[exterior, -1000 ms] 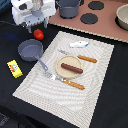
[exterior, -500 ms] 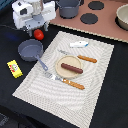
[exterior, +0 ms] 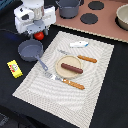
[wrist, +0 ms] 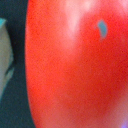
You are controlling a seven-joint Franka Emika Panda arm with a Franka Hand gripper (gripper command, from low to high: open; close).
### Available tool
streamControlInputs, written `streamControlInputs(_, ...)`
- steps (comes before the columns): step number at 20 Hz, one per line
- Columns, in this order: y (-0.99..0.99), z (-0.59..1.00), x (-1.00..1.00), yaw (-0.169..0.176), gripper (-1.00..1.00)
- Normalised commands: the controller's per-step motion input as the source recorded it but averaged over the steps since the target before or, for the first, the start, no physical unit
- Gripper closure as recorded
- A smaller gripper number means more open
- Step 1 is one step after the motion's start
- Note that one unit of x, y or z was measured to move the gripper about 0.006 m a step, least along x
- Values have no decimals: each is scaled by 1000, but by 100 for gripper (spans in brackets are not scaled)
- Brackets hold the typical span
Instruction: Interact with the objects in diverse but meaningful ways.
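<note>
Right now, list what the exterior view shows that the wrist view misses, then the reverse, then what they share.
Only the exterior view shows the layout: the saucepan, the yellow packet, the fish, the sausage on its plate, and the placemat. Only the wrist view shows the tomato close up, filling the frame, with a small grey-blue mark on its skin. Both show the tomato; in the exterior view it peeks out beneath the arm. The exterior view shows the jaws open on either side of it.

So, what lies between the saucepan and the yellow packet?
Nothing: in the exterior view, only bare black table separates the saucepan and yellow packet.
</note>
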Motion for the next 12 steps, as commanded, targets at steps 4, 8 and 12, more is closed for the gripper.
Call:
streamControlInputs(4,-50,-223,81,-11,100)
streamControlInputs(8,21,512,118,-47,100)
streamControlInputs(12,190,1000,220,-78,100)
